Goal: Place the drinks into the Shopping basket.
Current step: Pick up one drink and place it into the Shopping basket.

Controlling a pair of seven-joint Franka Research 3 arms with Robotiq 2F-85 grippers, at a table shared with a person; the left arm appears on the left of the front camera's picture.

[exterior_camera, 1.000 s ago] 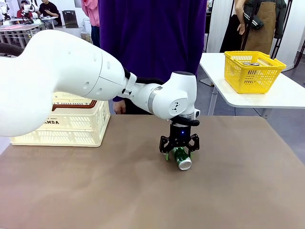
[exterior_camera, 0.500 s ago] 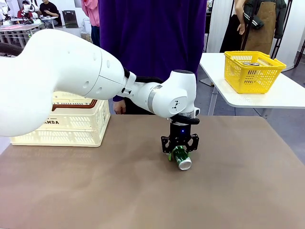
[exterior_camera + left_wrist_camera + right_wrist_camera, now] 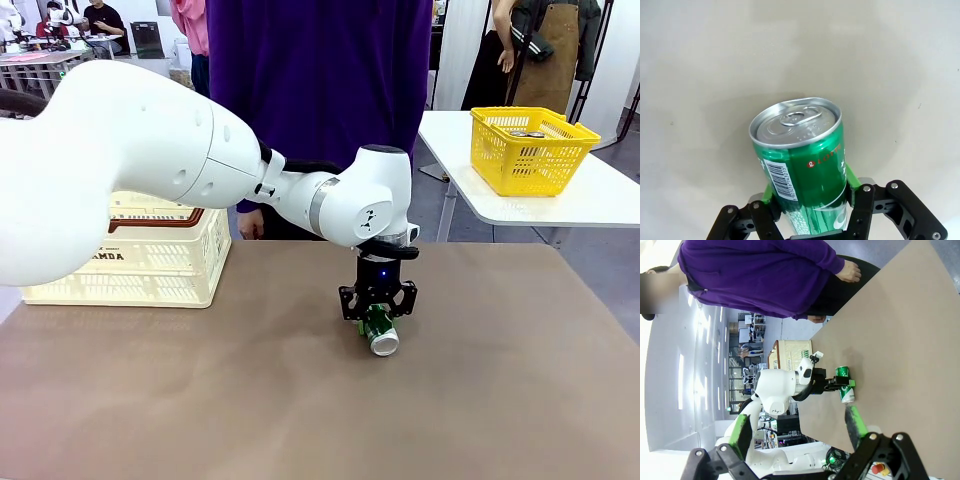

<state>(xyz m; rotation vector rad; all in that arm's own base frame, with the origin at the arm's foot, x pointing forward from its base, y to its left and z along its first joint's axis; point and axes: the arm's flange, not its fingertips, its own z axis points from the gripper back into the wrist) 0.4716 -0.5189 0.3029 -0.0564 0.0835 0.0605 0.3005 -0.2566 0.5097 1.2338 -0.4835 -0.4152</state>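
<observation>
We see the left gripper (image 3: pixel 377 320) clamping the can (image 3: pixel 384 341), lying on its side, axis toward us; basket (image 3: pixel 160 270) well left of the can; right gripper (image 3: pixel 797 420) spread, empty.

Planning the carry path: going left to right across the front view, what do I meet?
Shopping basket → green can → yellow mesh basket

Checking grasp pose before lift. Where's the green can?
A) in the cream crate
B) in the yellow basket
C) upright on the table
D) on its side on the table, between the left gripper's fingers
D: the green can lies on its side on the table, with the left gripper straddling it.
</observation>
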